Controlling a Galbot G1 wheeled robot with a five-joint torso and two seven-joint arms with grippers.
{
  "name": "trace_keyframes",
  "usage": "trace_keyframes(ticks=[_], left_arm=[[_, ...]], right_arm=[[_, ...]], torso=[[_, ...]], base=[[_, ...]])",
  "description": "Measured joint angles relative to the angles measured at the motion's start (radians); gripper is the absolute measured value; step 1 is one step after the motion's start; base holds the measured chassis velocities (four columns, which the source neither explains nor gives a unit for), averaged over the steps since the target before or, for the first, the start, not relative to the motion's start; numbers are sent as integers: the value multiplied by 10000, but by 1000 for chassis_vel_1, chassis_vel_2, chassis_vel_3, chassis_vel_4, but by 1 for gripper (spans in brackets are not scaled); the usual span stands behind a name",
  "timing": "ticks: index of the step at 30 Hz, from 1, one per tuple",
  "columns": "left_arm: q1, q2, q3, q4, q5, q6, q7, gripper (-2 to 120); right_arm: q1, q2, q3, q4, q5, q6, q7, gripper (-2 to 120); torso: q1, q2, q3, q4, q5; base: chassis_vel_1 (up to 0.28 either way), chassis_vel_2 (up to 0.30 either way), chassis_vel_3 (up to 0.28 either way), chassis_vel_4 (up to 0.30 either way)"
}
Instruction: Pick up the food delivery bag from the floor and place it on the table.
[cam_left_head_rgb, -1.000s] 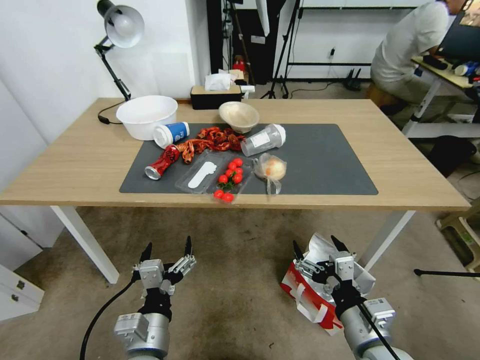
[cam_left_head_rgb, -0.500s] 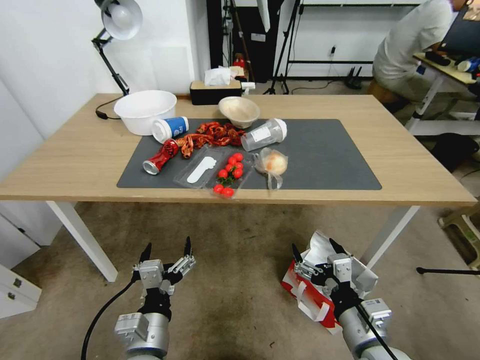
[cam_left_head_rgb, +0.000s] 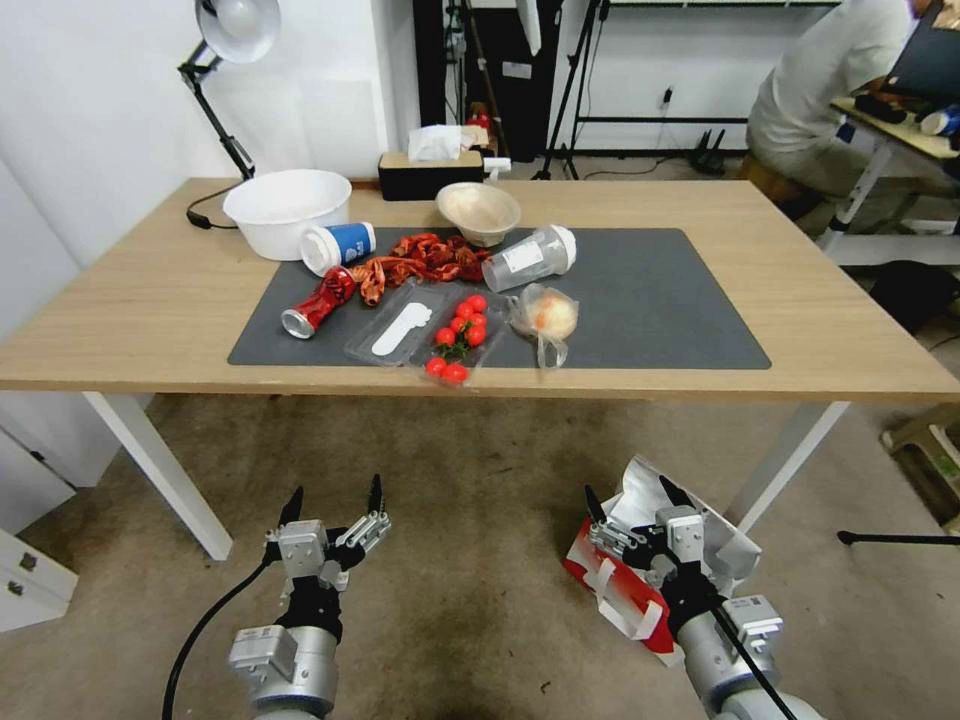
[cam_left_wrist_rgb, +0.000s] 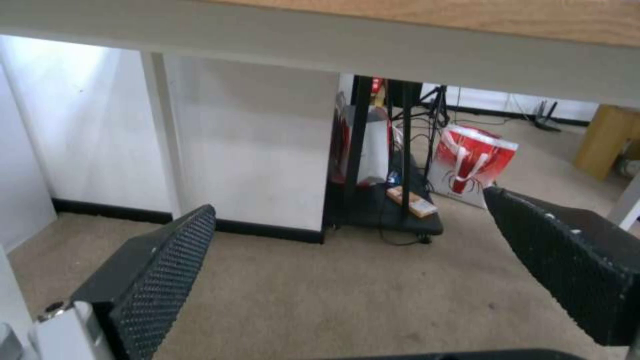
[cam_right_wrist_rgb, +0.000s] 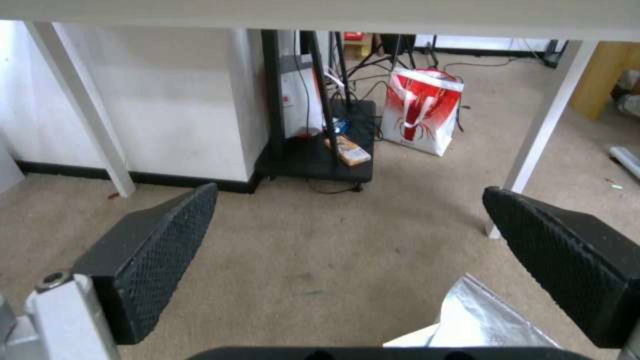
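So the food delivery bag (cam_left_head_rgb: 625, 585) is standing upright on the floor (cam_left_head_rgb: 470, 560) just in front of the worktop's near right leg, foil mouth open upward, white handles flopped on the red side. The right gripper (cam_left_head_rgb: 636, 492) hangs right above it, jaws spread wide, nothing in them; in its wrist view a foil corner (cam_right_wrist_rgb: 483, 320) peeks in just under the fingers. I'd say the step is the reach-down, and the smart move is going for a handle loop or the firm top rim, not the crinkly foil, which will probably just crumple. The left gripper (cam_left_head_rgb: 333, 492) is parked wide open and empty over bare floor, well apart. Watch the leg (cam_left_head_rgb: 785, 465) and the worktop's front edge on the lift. The right end beside the mat (cam_left_head_rgb: 640, 300) looks like the free landing spot.
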Motion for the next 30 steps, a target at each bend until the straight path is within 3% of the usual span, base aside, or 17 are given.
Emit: trace_keyframes(ticks=[30], left_arm=[[-39,41,-9,86,-19,-50,-82,100]], right_arm=[[4,-12,-16,-117,0,38,-44,100]], torso=[[-496,-1214,-722,0,1]], base=[[0,0,0,0]])
